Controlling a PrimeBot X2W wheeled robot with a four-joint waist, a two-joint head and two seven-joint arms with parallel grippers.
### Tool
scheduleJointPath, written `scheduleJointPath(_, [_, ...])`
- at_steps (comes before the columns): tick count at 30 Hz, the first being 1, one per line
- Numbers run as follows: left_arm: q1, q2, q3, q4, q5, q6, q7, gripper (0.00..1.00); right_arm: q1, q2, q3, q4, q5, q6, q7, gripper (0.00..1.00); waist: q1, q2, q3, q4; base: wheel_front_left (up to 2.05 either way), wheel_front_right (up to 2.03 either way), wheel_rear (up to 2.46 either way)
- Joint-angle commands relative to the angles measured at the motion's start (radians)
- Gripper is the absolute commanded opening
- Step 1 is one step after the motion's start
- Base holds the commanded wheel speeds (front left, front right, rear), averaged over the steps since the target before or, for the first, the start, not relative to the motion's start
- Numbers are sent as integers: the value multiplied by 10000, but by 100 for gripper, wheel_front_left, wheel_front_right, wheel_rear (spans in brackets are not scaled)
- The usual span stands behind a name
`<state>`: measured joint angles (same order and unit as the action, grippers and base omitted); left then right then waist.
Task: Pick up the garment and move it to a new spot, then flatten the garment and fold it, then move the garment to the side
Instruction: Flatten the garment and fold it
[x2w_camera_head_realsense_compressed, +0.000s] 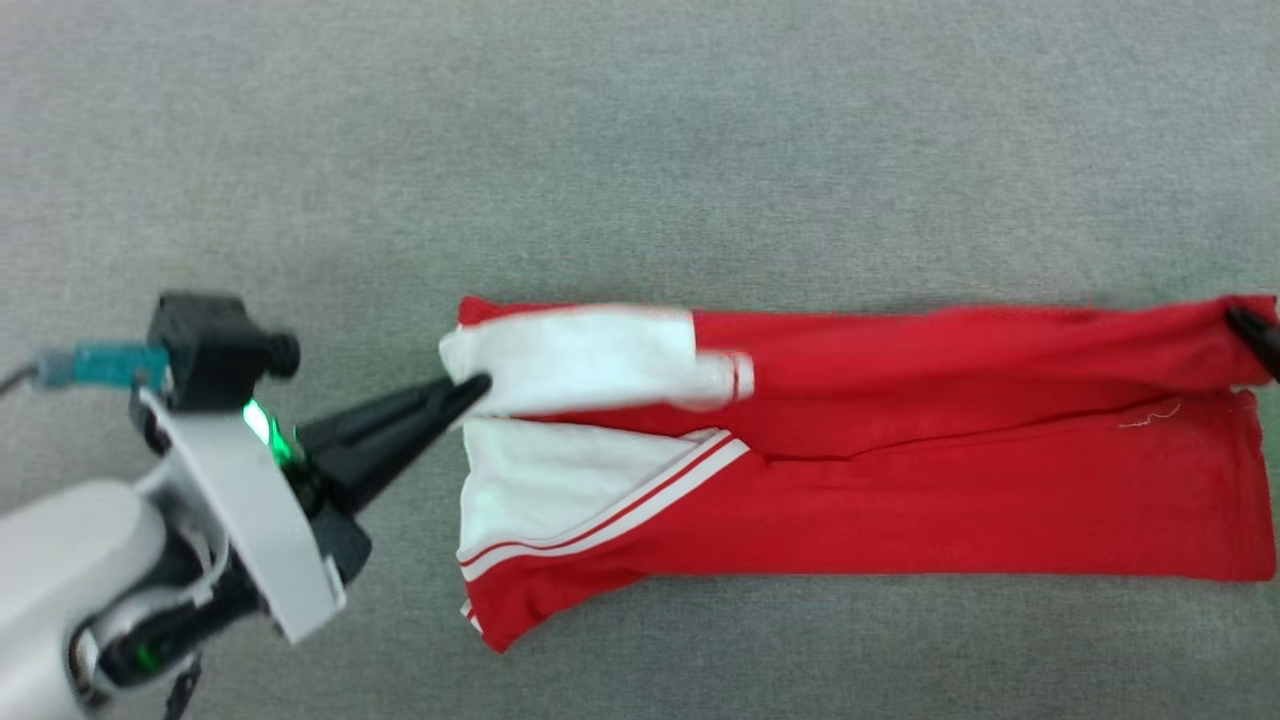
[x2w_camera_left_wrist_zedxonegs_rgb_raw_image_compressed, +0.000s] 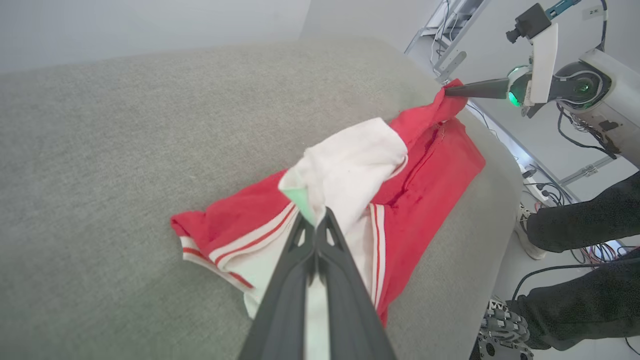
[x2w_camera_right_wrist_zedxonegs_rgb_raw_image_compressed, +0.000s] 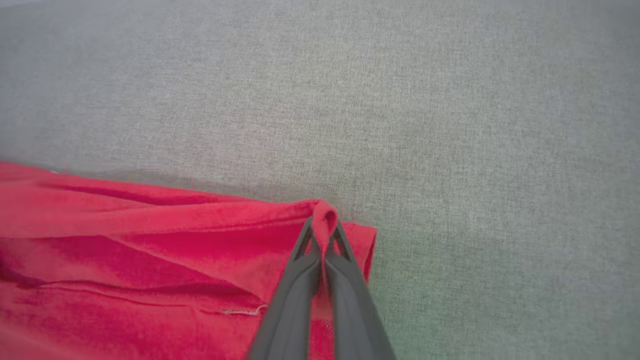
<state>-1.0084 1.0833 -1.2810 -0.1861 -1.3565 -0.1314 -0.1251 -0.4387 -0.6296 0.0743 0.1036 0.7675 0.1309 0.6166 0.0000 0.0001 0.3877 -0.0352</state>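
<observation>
Left claw and right claw pinch the red jersey shirt

Pressed together, the left claw holds a white part up off the shirt, which lies folded in a long band on the grey bench. At its right end, the right claw, likewise closed, pinches a red corner.
</observation>
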Motion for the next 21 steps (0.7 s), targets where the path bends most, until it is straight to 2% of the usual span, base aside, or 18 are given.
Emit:
scheduleJointPath(1, [351, 108, 11, -116, 162, 19, -183, 0, 363, 96, -292, -200, -81, -4, 34, 0, 0, -1, -10, 89, 0, 0, 0])
scheduleJointPath(7, [1321, 420, 3, -317, 158, 19, -808, 0, 1346, 445, -962, -845, -262, -4, 206, 0, 0, -1, 106, 118, 0, 0, 0])
scheduleJointPath(13, [1945, -155, 2, 363, 828, 33, -789, 0, 1884, 800, -1023, -824, -776, -4, 162, 0, 0, -1, 341, 157, 0, 0, 0])
scheduleJointPath(21, [2104, -968, 5, 1397, 975, 28, -988, 0, 1685, 1146, -733, -217, -1039, -4, -230, 0, 0, -1, 581, 106, 0, 0, 0])
